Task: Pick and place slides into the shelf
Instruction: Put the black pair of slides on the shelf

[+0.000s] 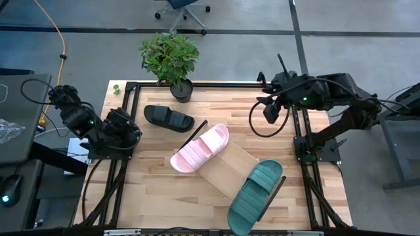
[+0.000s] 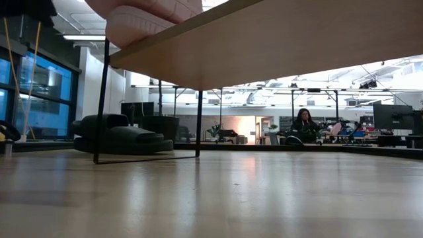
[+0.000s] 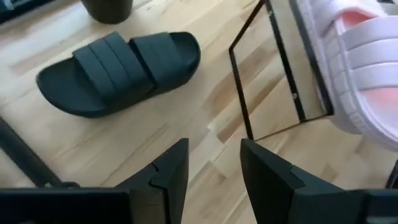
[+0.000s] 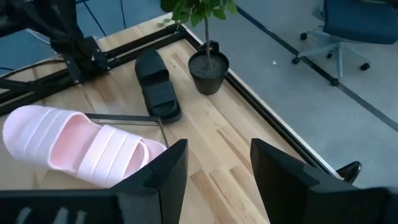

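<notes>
My left gripper (image 3: 213, 168) sits at the table's nine o'clock edge, fingers parted with nothing between them. Just ahead of it the black slide (image 1: 168, 118) lies flat on the tabletop (image 1: 157, 183), toward eleven o'clock, beside the potted plant (image 1: 170, 60) at twelve. My right gripper (image 4: 217, 171) hangs over the two o'clock edge, fingers likewise spread and empty. The shelf (image 1: 231, 169) runs diagonally across the centre, from about ten o'clock down to five. I see the pink slide (image 1: 200, 149) resting on its upper end, overhanging the plank's edge, and the teal slide (image 1: 256, 195) on its lower end, toe past the frame. In the low view a person (image 2: 305, 123) sits far back in the room.
</notes>
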